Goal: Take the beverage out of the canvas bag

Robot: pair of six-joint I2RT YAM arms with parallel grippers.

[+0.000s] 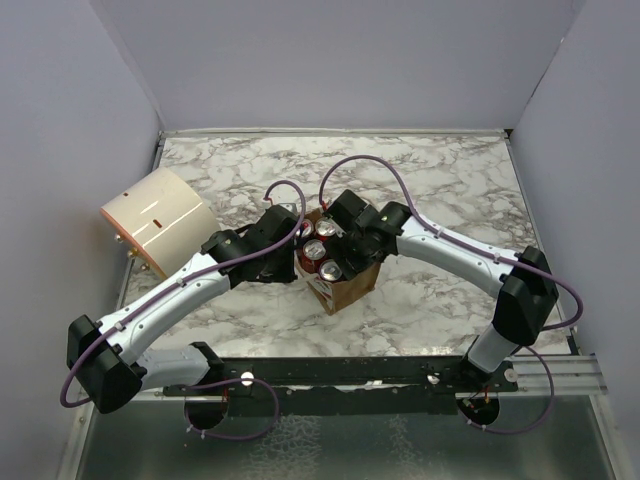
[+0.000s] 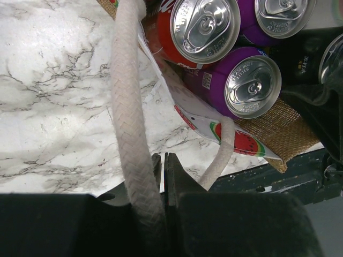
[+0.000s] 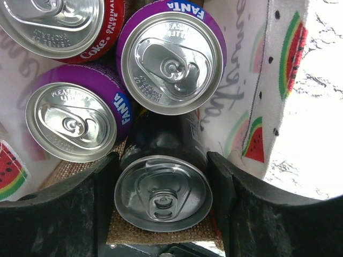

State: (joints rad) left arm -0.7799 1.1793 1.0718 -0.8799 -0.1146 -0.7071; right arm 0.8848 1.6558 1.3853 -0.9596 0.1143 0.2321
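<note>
left gripper [image 2: 162,160]: fingers together, clamped on the white rope handle [image 2: 128,107] at the bag's left side, above bare marble.
right gripper [image 3: 163,160]: lowered into the bag's mouth, jaws apart, one finger at each flank of the dark can [image 3: 161,195]; pressing it or merely beside it, cannot tell.
canvas bag [image 1: 347,288]: upright and open-mouthed, about the middle of the table [image 1: 450,180]; brown weave ends, pale side walls with watermelon print outside.
dark can: tilted inside the bag, silver lid up, tab unopened.
Fanta cans [image 3: 171,64]: two, purple, upright in the bag, just beyond the dark can and touching it.
Coke can [image 3: 59,19]: red, upright in the bag, beside the Fanta cans.
other end of the same rope handle [image 2: 222,144]: runs from the bag's printed wall to the left gripper.
cream cylinder [image 1: 155,215]: at the table's left edge, well apart from the bag.
</note>
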